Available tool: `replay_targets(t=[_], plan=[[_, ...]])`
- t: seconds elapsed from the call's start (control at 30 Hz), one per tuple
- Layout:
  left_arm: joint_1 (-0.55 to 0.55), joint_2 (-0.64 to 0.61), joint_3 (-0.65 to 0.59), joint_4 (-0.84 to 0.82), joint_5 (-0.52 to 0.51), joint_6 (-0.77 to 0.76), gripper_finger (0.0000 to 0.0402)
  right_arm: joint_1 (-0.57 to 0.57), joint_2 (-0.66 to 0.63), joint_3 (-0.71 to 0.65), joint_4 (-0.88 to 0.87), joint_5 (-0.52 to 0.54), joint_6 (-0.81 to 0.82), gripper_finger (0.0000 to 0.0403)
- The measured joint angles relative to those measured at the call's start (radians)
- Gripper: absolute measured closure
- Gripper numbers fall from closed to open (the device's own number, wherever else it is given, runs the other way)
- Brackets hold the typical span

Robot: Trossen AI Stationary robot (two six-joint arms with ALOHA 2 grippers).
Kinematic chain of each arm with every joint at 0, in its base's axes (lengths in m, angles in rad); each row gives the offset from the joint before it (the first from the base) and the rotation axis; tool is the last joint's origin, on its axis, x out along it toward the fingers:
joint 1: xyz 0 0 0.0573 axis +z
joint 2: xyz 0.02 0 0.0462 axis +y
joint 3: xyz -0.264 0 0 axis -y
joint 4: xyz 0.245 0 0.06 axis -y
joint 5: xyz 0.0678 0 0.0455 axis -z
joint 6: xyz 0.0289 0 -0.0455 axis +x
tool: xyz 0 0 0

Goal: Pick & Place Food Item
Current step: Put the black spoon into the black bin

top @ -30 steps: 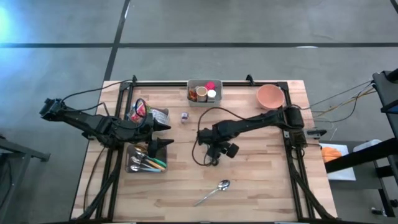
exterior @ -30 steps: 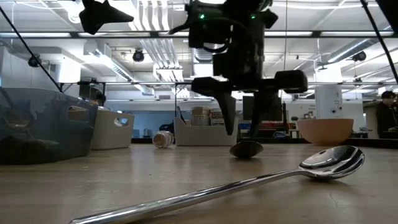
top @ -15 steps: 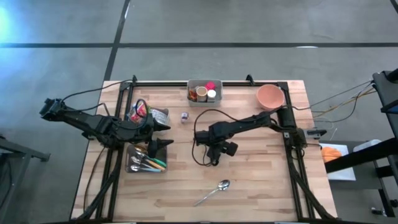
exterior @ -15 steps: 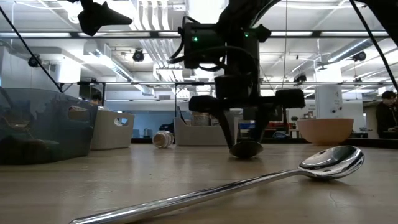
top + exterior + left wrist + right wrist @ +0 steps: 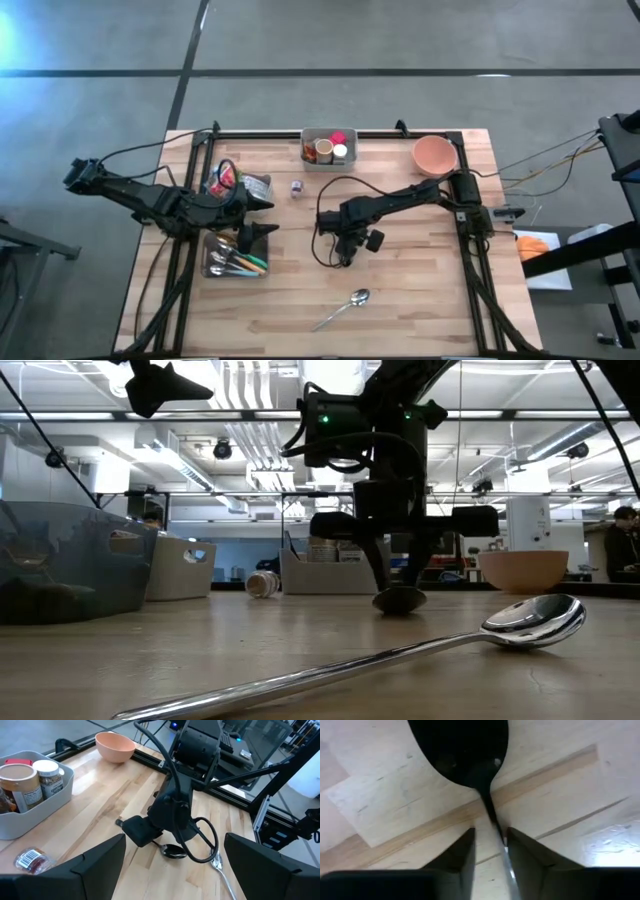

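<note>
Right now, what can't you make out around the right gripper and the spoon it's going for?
- Dark spoon: handle runs between the right gripper fingers; contact not discernible.
- High view: that spoon is hidden under the gripper.
- Low view: only its bowl shows.
- Jar labels in the grey bin: too small.

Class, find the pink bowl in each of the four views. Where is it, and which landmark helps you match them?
High view: pink bowl at the table's far right corner.
Low view: right, at the table's back.
Left wrist view: top, left of centre.
Right wrist view: not in it.
Landmark: grey jar bin, sharing the bowl's edge.
</note>
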Motion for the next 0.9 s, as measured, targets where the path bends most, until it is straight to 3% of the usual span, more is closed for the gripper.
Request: replay_targets(t=[0.2,0.47,0.9], plan=[[0.000,0.000,0.005,0.002,0.000,0.000,0.0060,-0.007,0.002,0.003,0.003,-0.071,0.006,0.0386],[0.000,0.000,0.006,0.002,0.000,0.000,0.0060,-0.006,0.004,0.002,0.007,-0.084,0.080,0.0385],[0.000,0.000,0.006,0.001,0.000,0.000,0.0060,0.001,-0.031,-0.001,0.057,-0.144,0.367,0.0388]])
